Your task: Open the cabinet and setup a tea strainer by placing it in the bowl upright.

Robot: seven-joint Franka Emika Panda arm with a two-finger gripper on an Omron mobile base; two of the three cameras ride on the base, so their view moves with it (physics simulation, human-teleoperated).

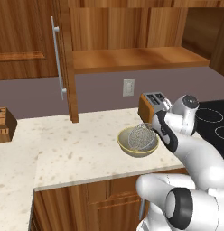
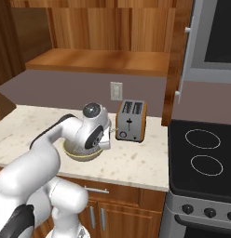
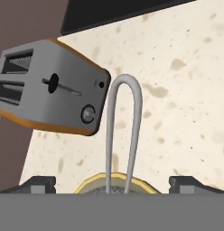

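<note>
Claw point(image 3: 112, 182) wide open astride tea strainer point(image 1: 142, 136) in bowl point(image 1: 132, 150).

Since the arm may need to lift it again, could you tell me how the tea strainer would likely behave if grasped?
The tea strainer is thin wire mesh, so probably light and slightly springy. Its narrow looped handle looks smooth, so it might slip or swivel between the fingers. Sitting loosely in the bowl, it could rock if nudged.

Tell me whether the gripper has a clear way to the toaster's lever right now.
Probably yes. The open gripper faces the silver, orange-sided toaster; only the grey metal mesh tea strainer's wire handle loop rises between the jaws, beside the lever, not across it.
</note>
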